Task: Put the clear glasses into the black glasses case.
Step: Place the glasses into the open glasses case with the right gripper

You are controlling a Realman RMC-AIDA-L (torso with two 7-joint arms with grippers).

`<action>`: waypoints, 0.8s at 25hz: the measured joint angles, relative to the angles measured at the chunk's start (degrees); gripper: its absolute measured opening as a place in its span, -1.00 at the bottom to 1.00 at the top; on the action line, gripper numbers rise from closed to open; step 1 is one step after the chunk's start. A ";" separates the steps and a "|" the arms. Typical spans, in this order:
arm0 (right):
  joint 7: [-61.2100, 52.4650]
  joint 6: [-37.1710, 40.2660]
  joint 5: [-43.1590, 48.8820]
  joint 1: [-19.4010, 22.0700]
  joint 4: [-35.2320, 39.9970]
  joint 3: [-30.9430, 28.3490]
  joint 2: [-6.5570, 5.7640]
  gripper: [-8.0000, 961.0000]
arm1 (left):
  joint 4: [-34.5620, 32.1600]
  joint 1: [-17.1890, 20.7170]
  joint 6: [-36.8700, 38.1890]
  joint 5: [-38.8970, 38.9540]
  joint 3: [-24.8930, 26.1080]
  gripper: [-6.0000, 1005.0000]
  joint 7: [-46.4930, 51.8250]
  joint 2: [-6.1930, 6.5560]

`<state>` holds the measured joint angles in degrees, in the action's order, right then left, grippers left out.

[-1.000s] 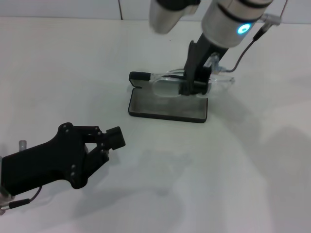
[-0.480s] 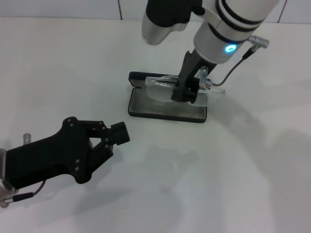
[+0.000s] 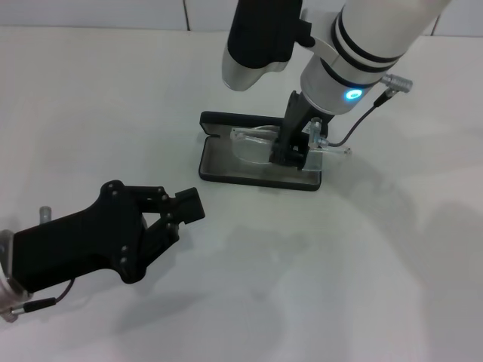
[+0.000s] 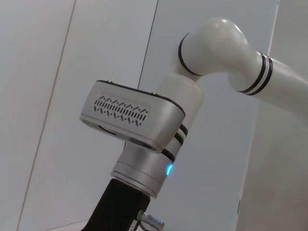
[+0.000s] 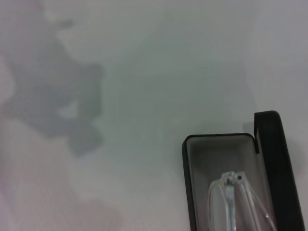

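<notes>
The black glasses case (image 3: 226, 164) lies open at mid-table, grey lining up, its lid (image 3: 226, 120) along the far side. My right gripper (image 3: 290, 153) is shut on the clear glasses (image 3: 253, 142) and holds them low over the case's right half. The lens sits above the lining, and one clear arm (image 3: 336, 151) pokes past the case's right edge. In the right wrist view the glasses' thin arms (image 5: 232, 199) hang above the grey tray of the case (image 5: 188, 187). My left gripper (image 3: 178, 219) hangs nearly shut near the table's front left, well apart from the case.
White tabletop all around, with a tiled wall behind it. The right arm's white forearm (image 3: 362, 38) leans over the table's back. In the left wrist view, only that white arm (image 4: 144, 125) appears against the wall.
My right gripper has carried the clear glasses down, closer to the case's lining. My left gripper has drifted slightly right.
</notes>
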<state>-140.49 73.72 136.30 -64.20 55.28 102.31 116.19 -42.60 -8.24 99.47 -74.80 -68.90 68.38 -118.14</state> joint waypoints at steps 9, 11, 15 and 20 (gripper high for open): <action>-0.04 -2.33 -1.92 0.47 -2.51 0.35 0.00 -0.74 | 0.50 -0.08 -0.14 0.02 0.00 -0.82 0.00 -0.19; -0.05 -3.20 -2.14 0.53 -2.75 1.00 0.00 -0.74 | 0.50 -0.17 -0.16 0.02 0.00 -0.82 0.00 -0.27; -0.77 -5.19 -2.40 0.58 -3.08 2.86 0.00 -0.74 | 0.50 -0.30 -0.17 0.02 0.00 -0.82 0.00 -0.32; -1.35 -6.48 -2.48 0.57 -3.29 3.29 0.00 -0.74 | 0.50 -0.29 -0.17 0.01 0.00 -0.82 0.00 -0.33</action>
<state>-141.85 67.24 133.82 -63.63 51.99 105.60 116.18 -42.10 -8.53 99.31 -74.79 -68.90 68.38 -118.48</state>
